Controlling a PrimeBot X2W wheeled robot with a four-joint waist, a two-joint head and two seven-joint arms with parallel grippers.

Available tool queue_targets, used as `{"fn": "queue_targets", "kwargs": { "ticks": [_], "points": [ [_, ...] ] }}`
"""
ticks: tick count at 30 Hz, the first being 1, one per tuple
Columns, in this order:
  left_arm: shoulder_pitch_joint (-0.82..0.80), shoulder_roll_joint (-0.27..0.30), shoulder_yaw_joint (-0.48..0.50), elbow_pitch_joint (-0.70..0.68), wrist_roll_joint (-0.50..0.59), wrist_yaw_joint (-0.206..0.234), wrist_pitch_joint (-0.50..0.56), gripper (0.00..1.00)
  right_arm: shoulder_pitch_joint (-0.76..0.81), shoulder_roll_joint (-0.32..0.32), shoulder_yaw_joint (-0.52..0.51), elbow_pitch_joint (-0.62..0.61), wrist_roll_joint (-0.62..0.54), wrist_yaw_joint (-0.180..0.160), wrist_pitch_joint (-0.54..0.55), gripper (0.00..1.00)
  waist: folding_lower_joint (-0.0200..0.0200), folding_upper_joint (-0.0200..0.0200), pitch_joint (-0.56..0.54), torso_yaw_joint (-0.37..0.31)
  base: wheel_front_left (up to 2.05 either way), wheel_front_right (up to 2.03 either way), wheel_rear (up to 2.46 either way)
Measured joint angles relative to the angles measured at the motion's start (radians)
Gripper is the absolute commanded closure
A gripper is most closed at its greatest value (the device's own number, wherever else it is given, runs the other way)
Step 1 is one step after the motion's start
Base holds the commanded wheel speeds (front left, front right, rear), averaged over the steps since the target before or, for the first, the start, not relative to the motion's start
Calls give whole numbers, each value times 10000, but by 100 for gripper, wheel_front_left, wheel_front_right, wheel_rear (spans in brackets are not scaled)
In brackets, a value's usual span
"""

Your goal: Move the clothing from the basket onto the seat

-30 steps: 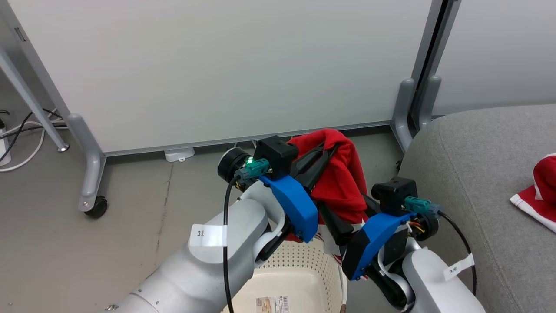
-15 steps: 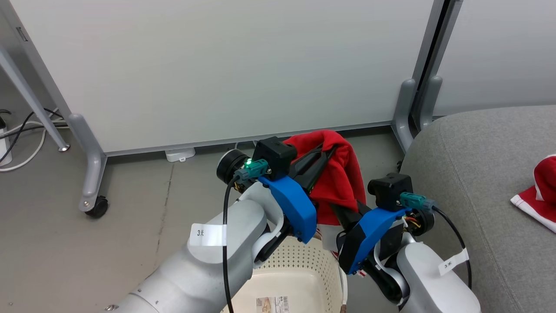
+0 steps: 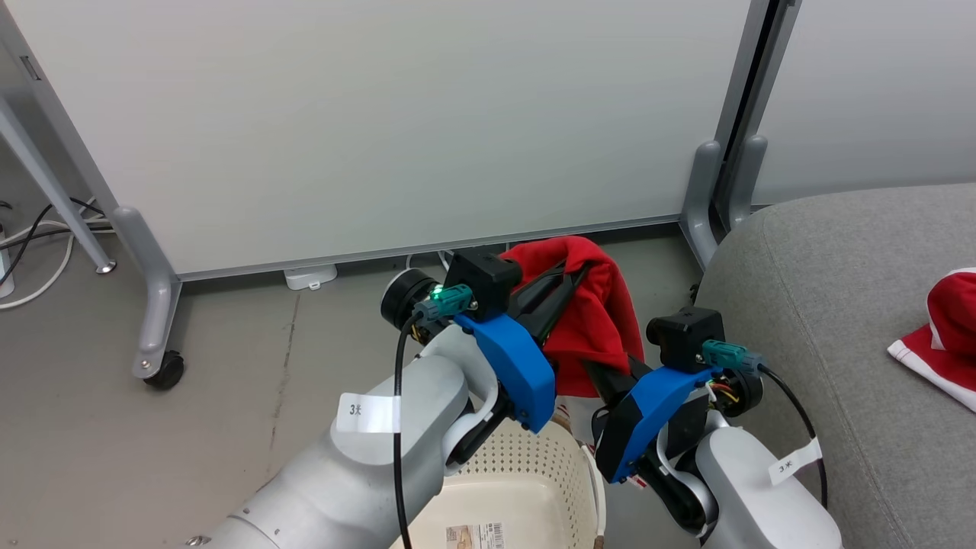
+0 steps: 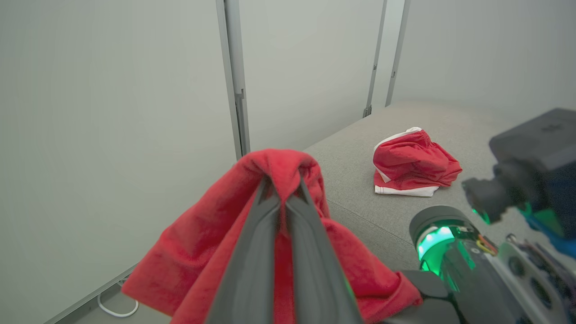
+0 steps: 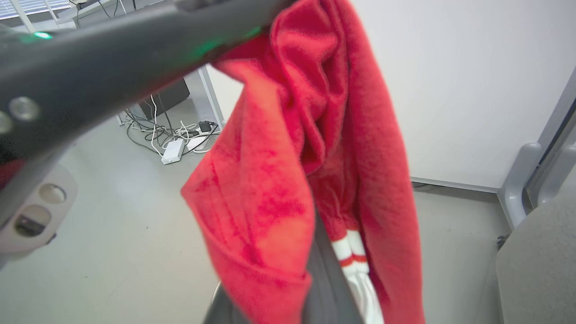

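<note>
Office-like lab space: wheeled partition panels [image 3: 381,114], bare grey floor [image 3: 114,457], cable tangle [image 5: 148,128] (power strip [image 5: 172,151] among it).

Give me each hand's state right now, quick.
Left hand: closed on the red garment.
Right hand: cannot be told; the garment covers its fingertips.

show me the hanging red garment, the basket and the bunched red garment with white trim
hanging red garment [image 3: 602,320], head view, on its drooping fold
basket [image 3: 526,457], head view, on its perforated far wall
bunched red garment [image 4: 411,162], left wrist view, on its crumpled top
</note>
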Motion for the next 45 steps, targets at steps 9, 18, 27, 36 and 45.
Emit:
{"fn": "queue_targets", "kwargs": {
  "ticks": [9,18,27,36,45],
  "points": [
    [-10,0,-6,42,-63,0,0,0,0,0,29,42,33,0,-105,100,0,0,-16,-21,0,0,0],
    [-7,0,192,36,127,0,0,0,-1,-2,17,61,29,0,-107,100,0,0,-18,-39,0,0,0],
    [431,113,936,-278,715,0,0,0,1,-2,-36,21,10,-2,-111,100,0,0,-12,-30,0,0,0],
    [2444,754,2715,-1985,2401,6,-2,0,35,0,-265,-136,-171,-2,-107,100,0,0,43,30,0,0,0],
    [4910,1202,4784,-3246,4069,59,0,0,114,-2,-430,-347,-278,-2,-54,100,0,0,88,22,0,0,0]
  ]
}}
